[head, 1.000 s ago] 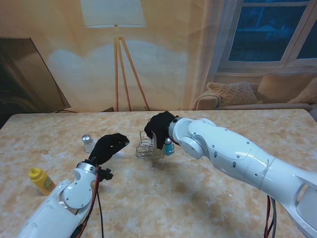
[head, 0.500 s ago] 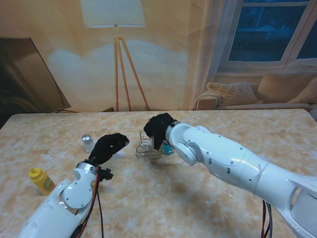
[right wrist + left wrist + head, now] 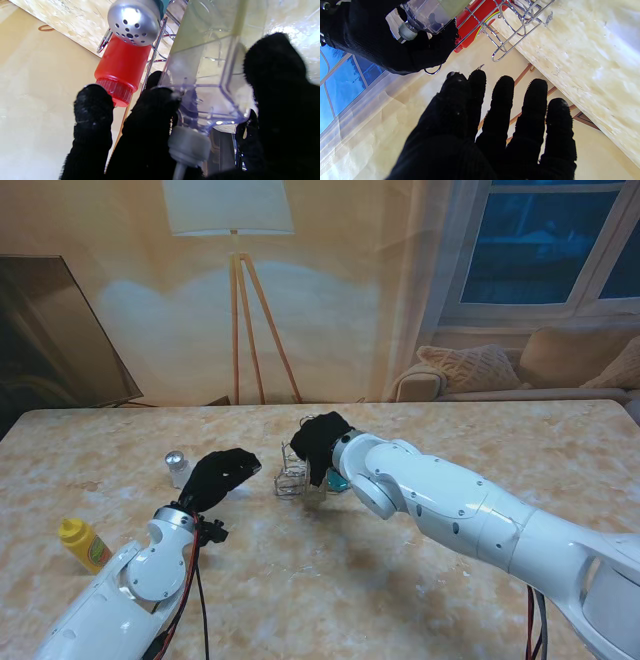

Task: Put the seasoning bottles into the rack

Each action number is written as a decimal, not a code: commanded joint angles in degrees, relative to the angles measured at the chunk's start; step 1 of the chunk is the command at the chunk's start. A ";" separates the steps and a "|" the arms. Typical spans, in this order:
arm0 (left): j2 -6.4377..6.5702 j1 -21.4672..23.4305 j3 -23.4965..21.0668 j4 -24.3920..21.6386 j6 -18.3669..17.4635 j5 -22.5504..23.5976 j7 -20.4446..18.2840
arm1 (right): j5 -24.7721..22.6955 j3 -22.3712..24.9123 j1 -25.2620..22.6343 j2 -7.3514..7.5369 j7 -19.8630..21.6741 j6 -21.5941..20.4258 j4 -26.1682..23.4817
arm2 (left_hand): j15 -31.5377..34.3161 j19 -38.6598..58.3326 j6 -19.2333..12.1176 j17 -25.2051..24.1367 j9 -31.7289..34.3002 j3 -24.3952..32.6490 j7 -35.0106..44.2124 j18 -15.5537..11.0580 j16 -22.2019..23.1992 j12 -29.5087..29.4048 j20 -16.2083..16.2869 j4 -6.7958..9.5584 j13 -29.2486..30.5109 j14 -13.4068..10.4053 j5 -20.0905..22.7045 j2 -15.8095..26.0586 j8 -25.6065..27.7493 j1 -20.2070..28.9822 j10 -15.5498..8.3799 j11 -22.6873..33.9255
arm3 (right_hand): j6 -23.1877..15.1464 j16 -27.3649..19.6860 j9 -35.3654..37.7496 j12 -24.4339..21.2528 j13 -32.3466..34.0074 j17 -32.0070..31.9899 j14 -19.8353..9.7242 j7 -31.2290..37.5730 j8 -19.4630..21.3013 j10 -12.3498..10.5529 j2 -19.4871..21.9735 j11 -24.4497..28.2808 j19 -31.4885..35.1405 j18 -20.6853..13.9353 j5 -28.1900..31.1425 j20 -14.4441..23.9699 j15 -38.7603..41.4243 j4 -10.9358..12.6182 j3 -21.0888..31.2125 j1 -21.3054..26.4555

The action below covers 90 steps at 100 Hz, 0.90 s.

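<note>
Already in the wire rack (image 3: 292,479): a red bottle (image 3: 117,66) and a shaker with a silver holed top (image 3: 133,21); still out on the table, well to the left of the rack, a small silver-capped shaker (image 3: 177,468) and, farther left and nearer to me, a yellow bottle (image 3: 82,544). Held tight in the right hand (image 3: 318,445), fingers (image 3: 272,82) wrapped round it: a clear square bottle (image 3: 212,65), right at the rack and seemingly going in, not yet let go. Just left of the rack, the left hand (image 3: 220,476), fingers spread flat, holding nothing.
</note>
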 commanded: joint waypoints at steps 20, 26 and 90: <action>-0.15 0.08 -0.07 0.07 -0.26 0.03 -0.69 | -0.79 -0.58 -0.17 -1.13 -1.54 0.13 1.41 | -0.23 0.25 -0.17 -0.11 0.47 1.34 0.78 -0.03 1.33 0.44 -0.07 -0.35 0.32 0.20 -1.23 -0.91 -0.30 -0.18 -0.13 0.60 | -8.74 1.65 4.43 4.57 1.12 0.84 -4.42 17.45 5.46 -2.68 7.66 7.76 2.06 -0.78 8.18 -0.84 1.70 4.69 5.31 3.68; -0.14 0.08 -0.09 0.07 -0.31 0.01 -0.76 | -1.25 -0.80 -0.20 -1.28 -2.47 0.09 1.81 | -0.22 0.25 -0.09 -0.10 0.40 1.37 0.79 0.04 1.34 0.43 -0.06 -0.37 0.34 0.26 -1.24 -0.84 -0.31 -0.27 -0.05 0.56 | -8.77 1.60 4.11 4.79 1.07 0.73 -4.52 17.60 5.53 -2.84 7.70 8.08 2.06 -0.94 7.99 -0.93 1.72 4.81 5.30 3.57; -0.11 0.03 -0.13 0.16 -0.62 -0.27 -1.08 | -3.90 -2.41 0.22 -2.11 -7.27 -0.36 4.18 | -0.12 0.19 -0.29 -0.09 0.50 1.75 1.02 -0.07 1.40 0.47 -0.08 -0.43 0.45 0.14 -1.29 -1.31 -0.33 -0.39 -0.21 0.65 | -9.72 1.94 2.99 6.74 1.13 0.28 -5.94 21.65 5.46 -4.56 6.46 12.49 2.75 -1.85 7.14 -1.27 4.23 5.61 6.19 2.88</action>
